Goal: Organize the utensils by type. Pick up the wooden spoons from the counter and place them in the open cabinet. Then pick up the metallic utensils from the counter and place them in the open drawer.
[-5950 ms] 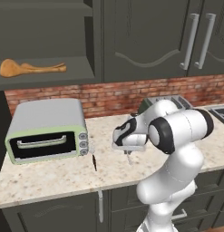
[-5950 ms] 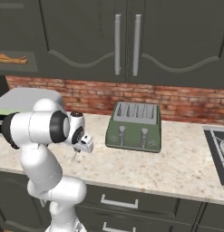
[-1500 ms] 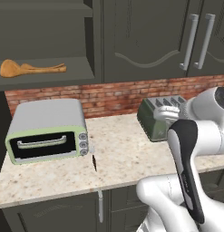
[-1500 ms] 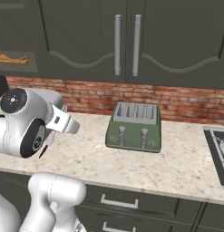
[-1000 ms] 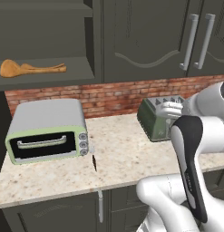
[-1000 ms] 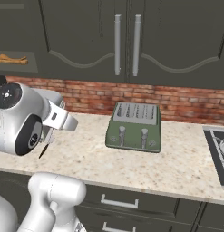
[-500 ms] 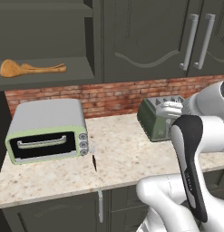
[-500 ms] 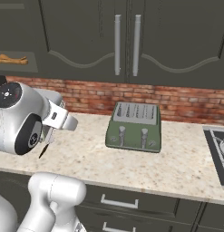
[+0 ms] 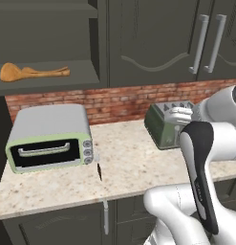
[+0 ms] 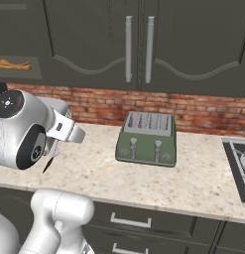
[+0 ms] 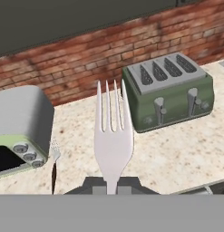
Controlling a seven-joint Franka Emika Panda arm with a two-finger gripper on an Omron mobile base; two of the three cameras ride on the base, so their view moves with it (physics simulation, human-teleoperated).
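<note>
Gripping one silver fork (image 11: 112,136) by its handle, the gripper (image 11: 111,185) is holding it upright in the hand view, its four tines pointing up in front of the brick wall (image 11: 86,59). The jaws are sitting closed tight on the handle.

Beyond the fork, the beige speckled counter (image 9: 134,162) is carrying three things. One small fork (image 9: 99,172), part silver and part black, is lying on the counter just in front of the right corner of one grey-and-green toaster oven (image 9: 48,137); in the hand view this fork (image 11: 54,167) is showing just beside the oven's three knobs. One green toaster (image 10: 147,138) with four slots is standing well apart to the right, near the brick wall.

Farther up and to the left, the open cabinet (image 9: 81,75) is holding two orange-brown wooden spoons (image 9: 31,72) lying together on its shelf, bowls to the left. To the right, closed cabinet doors are showing two long silver bar handles (image 10: 138,48) side by side.
</note>
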